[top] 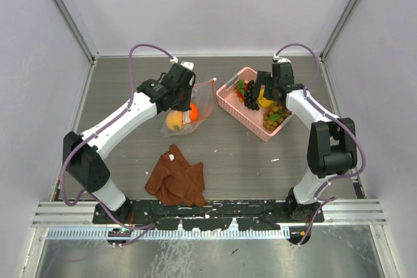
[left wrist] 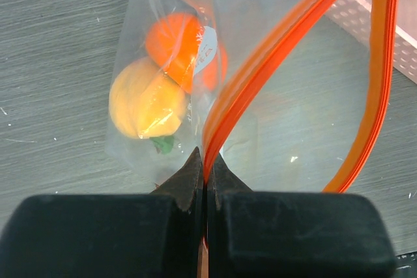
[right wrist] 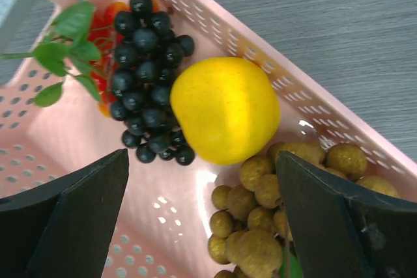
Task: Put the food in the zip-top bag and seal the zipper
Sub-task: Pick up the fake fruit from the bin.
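While the left hand [left wrist: 207, 161] pinches the zipper [left wrist: 280, 50] of the limp zip-top bag [left wrist: 306, 115] beside the basket [right wrist: 215, 24], the right hand [right wrist: 202, 161] gapes wide over the basket's yellow fruit [right wrist: 225, 109], probably light and smooth, best gripped across its middle.

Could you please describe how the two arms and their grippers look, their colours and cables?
Both the left arm and the right arm have white links with black joints, and a purple cable loops along each. The left gripper and right gripper have black, blocky fingers.
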